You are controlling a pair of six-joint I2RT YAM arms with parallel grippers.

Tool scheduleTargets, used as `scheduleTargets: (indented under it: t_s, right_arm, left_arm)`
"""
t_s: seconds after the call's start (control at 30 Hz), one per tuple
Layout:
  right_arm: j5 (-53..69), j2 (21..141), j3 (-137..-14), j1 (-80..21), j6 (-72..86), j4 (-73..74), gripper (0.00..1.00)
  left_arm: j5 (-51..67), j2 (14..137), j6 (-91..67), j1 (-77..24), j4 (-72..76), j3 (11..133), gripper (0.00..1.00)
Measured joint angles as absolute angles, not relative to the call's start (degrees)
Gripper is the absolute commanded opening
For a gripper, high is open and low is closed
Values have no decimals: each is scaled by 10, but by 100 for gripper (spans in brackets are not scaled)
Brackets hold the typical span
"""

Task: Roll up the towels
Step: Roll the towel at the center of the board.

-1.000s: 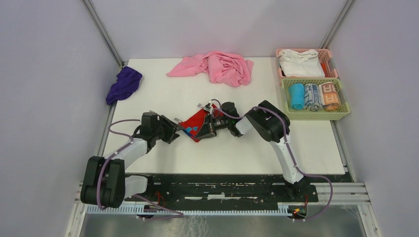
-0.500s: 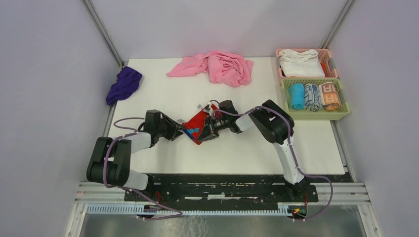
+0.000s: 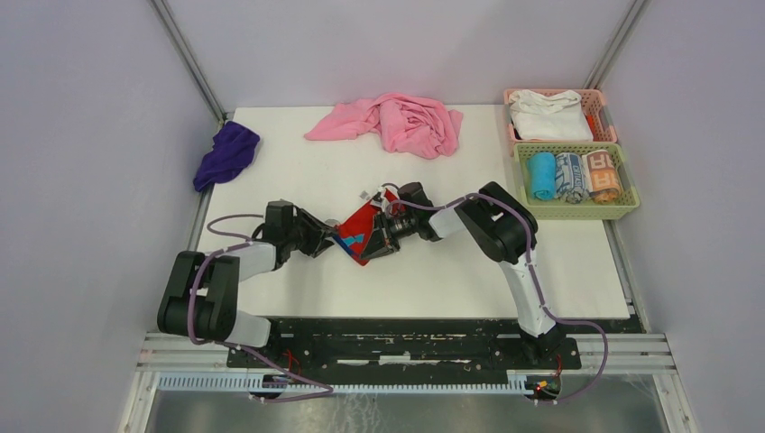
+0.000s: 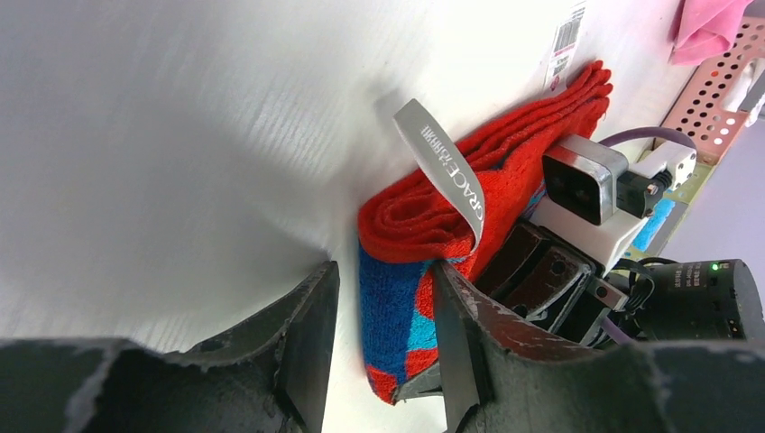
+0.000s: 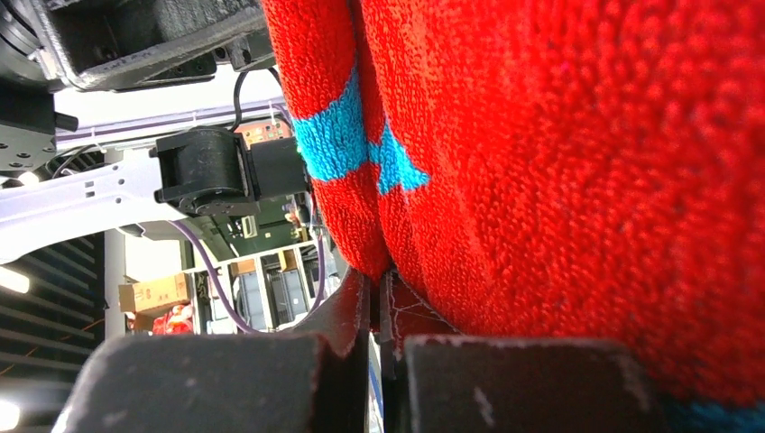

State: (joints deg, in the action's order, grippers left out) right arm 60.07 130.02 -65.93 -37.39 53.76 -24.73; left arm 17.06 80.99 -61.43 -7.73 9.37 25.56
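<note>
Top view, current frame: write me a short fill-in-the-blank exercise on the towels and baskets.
The towel pinched in the right gripper is ___ in colour. The purple towel lies at the ___ edge of the table. The green basket holds ___ rolled towels.
Missing words: red; left; three.

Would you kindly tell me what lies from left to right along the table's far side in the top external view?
Purple towel → pink cloth → pink basket holding a white cloth.
</note>
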Motion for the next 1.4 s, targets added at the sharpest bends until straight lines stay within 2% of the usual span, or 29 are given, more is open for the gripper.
scheduleTargets:
  t_s: [0.23,0.33,0.5,0.6,0.7,0.9,1.03,1.4]
  right_arm:
    - [589,1295,-679,-377,492,-175,4]
    - [583,1291,-690,-379,463,-131,12]
    - [538,1255,-701,-385,392,-32,33]
    - [481,1216,-713,-396,335,48,43]
    - [408,1181,-729,-416,278,120,49]
    - [221,1100,-732,-481,181,206,51]
    - [73,1046,-732,-545,113,213,51]
    - [-39,1059,-734,-610,17,180,53]
  left_arm:
    - [180,848,-615,-85,119,274,49]
    - [183,858,-615,-86,126,277,47]
    - [184,871,-615,-88,134,281,42]
    - [183,875,-615,-89,138,281,41]
    - [183,876,-615,-91,139,281,41]
    - [181,876,-615,-93,139,282,41]
    - [179,877,-615,-95,139,283,40]
    - [179,877,-615,-95,138,283,40]
